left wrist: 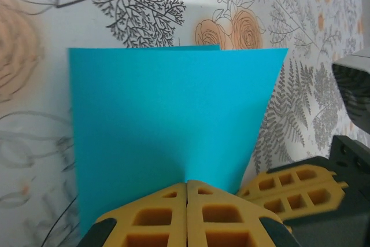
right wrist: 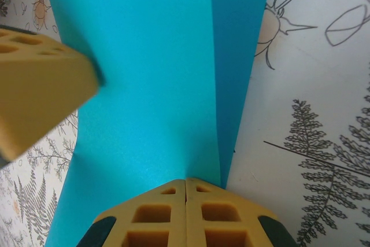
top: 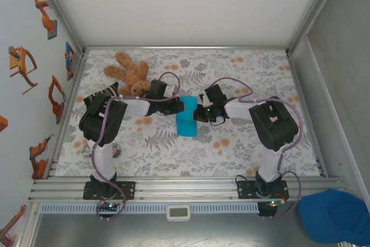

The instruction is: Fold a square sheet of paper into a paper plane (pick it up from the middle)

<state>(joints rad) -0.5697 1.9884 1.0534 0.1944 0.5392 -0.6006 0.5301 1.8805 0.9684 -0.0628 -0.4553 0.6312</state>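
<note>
The square sheet of paper [top: 186,117] is cyan-blue and folded double into a narrow strip at the middle of the floral table. My left gripper [top: 177,107] meets it from the left and my right gripper [top: 199,113] from the right. In the left wrist view the sheet [left wrist: 167,114] spreads out from my left gripper [left wrist: 187,183], whose yellow jaws are shut on its near edge. The right gripper's fingers [left wrist: 295,186] show beside it. In the right wrist view my right gripper [right wrist: 185,180] is shut on the sheet [right wrist: 144,85], two layers offset along its right side.
A brown teddy bear [top: 130,72] lies at the back left, just behind the left arm. A darker blue fabric cap [top: 338,215] sits off the table at the front right. The table [top: 243,73] has raised rails on all sides.
</note>
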